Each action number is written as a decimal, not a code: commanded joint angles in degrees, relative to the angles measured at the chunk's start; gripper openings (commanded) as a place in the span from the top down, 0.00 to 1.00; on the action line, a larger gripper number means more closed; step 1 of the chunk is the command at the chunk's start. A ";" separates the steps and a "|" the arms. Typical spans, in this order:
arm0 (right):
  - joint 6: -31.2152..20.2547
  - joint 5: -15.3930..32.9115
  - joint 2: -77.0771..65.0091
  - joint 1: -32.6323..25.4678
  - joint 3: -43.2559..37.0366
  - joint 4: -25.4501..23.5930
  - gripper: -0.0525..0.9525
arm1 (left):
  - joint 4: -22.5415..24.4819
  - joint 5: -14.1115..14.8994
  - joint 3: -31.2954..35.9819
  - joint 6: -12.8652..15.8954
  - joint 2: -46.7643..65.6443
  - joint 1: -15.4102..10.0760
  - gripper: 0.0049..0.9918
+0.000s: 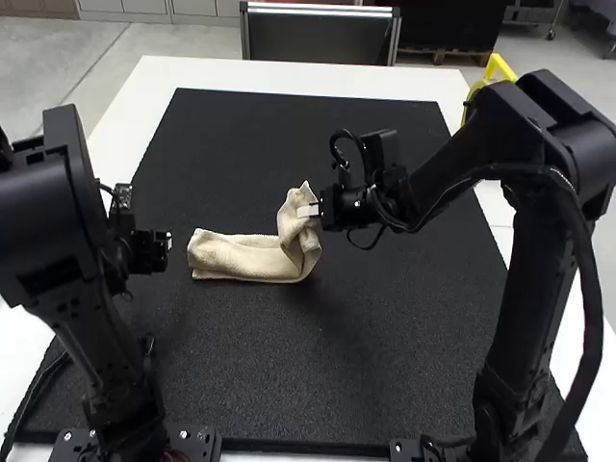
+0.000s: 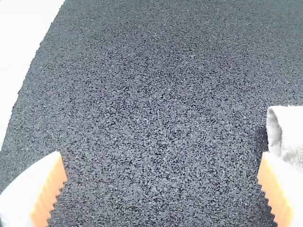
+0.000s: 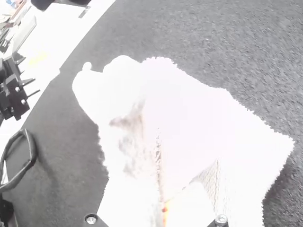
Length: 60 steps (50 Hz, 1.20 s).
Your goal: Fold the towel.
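The beige towel lies as a narrow folded strip on the black mat, its right end lifted and bent up. My right gripper is shut on that raised end. In the right wrist view the towel is very bright, and my right gripper pinches a bunched part of it. My left gripper is just left of the strip's left end, not touching it. In the left wrist view my left gripper stands open over bare mat, with the towel's end beside one finger.
The black mat covers most of the white table. A yellow object stands at the table's right edge, behind the right arm. A loop of cable hangs from the right arm near its gripper.
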 commanded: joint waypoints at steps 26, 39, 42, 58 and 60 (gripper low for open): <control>3.38 -1.92 4.40 5.75 4.94 2.78 0.97 | 0.71 0.93 -1.67 -0.56 -4.10 3.40 0.03; 4.87 -1.84 6.25 7.25 6.78 4.19 0.97 | 0.53 1.11 -1.67 0.23 -4.10 5.24 0.03; 4.87 -1.84 6.77 7.42 7.40 4.19 0.97 | 0.53 1.19 -1.67 0.32 -4.10 5.51 0.04; 5.31 -2.19 8.62 8.48 10.21 4.19 0.97 | 0.44 1.19 -1.67 0.32 -4.18 5.68 0.03; 5.31 -2.27 8.88 8.74 10.56 4.19 0.97 | 0.44 1.19 -1.67 0.32 -4.10 5.68 0.03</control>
